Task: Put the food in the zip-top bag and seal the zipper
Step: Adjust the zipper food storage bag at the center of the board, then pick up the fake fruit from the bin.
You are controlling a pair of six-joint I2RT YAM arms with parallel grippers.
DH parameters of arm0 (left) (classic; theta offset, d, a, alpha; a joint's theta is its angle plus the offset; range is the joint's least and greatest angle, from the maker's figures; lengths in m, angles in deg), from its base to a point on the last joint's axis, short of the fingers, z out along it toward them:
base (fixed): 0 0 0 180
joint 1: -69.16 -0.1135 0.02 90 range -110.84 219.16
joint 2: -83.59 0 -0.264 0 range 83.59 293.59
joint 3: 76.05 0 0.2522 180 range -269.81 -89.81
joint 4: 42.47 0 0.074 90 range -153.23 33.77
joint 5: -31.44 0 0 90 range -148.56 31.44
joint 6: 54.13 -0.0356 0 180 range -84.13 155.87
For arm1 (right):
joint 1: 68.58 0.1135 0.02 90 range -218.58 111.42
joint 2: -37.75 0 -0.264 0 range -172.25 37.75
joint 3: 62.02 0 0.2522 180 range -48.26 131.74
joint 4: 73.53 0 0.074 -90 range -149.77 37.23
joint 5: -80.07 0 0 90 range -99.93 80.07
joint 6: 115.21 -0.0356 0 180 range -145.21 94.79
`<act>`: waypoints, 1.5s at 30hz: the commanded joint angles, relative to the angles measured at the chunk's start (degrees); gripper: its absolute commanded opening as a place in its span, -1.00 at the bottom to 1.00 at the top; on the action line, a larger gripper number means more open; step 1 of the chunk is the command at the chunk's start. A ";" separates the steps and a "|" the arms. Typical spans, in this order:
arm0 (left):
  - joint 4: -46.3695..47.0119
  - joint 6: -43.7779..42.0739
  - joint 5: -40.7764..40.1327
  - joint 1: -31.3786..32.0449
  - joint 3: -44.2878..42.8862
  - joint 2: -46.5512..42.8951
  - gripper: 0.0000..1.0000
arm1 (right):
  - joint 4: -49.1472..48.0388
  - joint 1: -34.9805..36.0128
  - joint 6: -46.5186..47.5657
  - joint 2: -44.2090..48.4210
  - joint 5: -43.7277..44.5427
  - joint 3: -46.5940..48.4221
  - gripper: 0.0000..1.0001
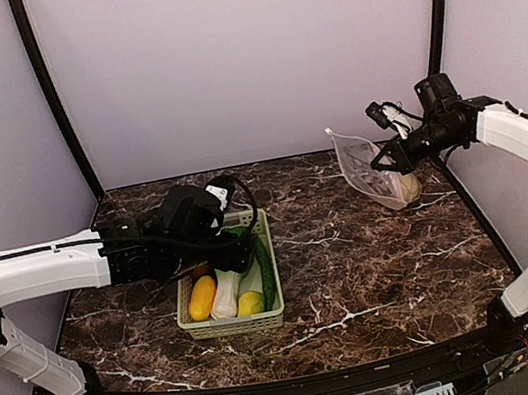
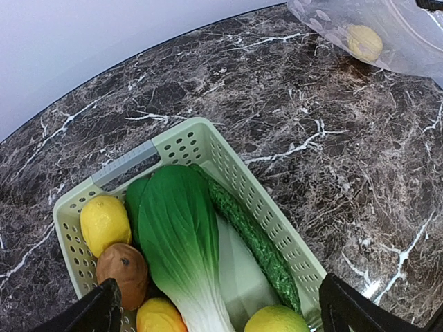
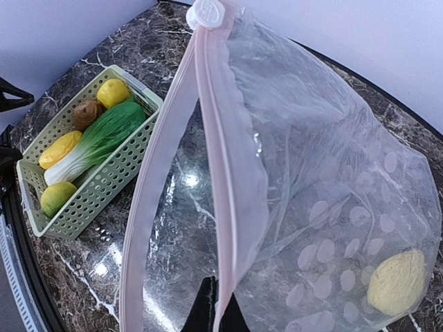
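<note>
Bag (image 1: pixel 367 175) near far right corner, right gripper (image 1: pixel 382 163) clamped on its zipper (image 3: pixel 211 138), left gripper (image 2: pixel 221 311) spread wide over basket (image 2: pixel 242 187), wide tabletop (image 1: pixel 358 273) between.

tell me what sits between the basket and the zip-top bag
Nothing: only bare marble table lies between the basket and the zip-top bag, shown clearly in the top external view.

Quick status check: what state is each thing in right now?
zip-top bag: held up, mouth open, one yellow toy fruit inside.
zipper: unsealed, slider at one end.
basket: holding bok choy, cucumber and other food.
left claw: open, empty, above the basket.
right claw: shut on the zip-top bag's zipper edge.
</note>
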 commanded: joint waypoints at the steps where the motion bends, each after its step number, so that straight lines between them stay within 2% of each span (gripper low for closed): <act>1: -0.77 0.43 -1.67 -0.28 3.58 -4.04 0.98 | -2.96 -0.08 0.41 2.99 -4.25 -1.76 -1.00; 5: 2.89 -2.70 -2.20 -0.23 5.44 -9.60 0.98 | -1.84 -0.10 1.23 4.25 -5.64 -2.70 -1.00; 6: 3.18 -2.94 -4.28 -0.26 5.52 -11.14 0.98 | -1.53 -0.11 1.58 4.66 -6.27 -2.99 -1.00; 9: 0.29 0.78 -18.11 -0.35 5.25 -12.29 0.98 | -1.89 -0.08 2.61 6.28 -8.42 -4.94 -1.00; 11: -1.39 -0.74 -20.73 -0.37 5.27 -12.27 0.98 | -3.16 -0.08 2.67 7.30 -9.05 -7.02 -1.00; 14: 1.97 -5.56 -15.30 -0.38 6.89 -13.04 0.98 | -5.50 -0.09 2.77 8.61 -9.39 -9.97 -1.00; 16: 2.74 -7.77 -6.62 -0.38 7.40 -12.71 0.95 | -6.88 -0.17 2.80 9.18 -9.88 -11.69 -1.00; 17: 2.58 -8.77 -0.88 -0.38 7.10 -12.28 0.85 | -7.31 -0.16 2.84 9.44 -10.00 -12.39 -1.00; 18: 1.38 -9.06 1.66 -0.38 6.72 -11.02 0.68 | -8.04 -0.27 2.78 9.80 -9.97 -13.31 -1.00; 20: -1.84 -9.34 7.65 -0.38 4.85 -8.32 0.48 | -9.68 -0.47 2.83 10.64 -9.80 -15.10 -1.00; 24: -9.26 -7.33 14.65 -0.38 0.11 -1.69 0.31 | -11.72 -1.37 2.79 11.61 -10.04 -18.07 -1.00; 26: -11.76 -6.47 19.17 -0.37 -2.30 1.33 0.37 | -11.85 -1.72 2.99 11.52 -10.22 -18.25 -1.00; 30: -14.73 -4.40 21.29 -0.38 -4.94 6.09 0.51 | -11.89 -1.85 3.40 11.43 -10.01 -18.28 -1.00; 35: -19.16 -2.12 22.31 -0.38 -8.40 11.61 0.44 | -11.86 -2.01 3.84 11.35 -9.79 -18.54 -1.00; 45: -22.52 5.61 22.72 -0.28 -10.42 16.97 0.36 | -11.90 -2.02 4.68 11.53 -8.99 -18.74 -1.00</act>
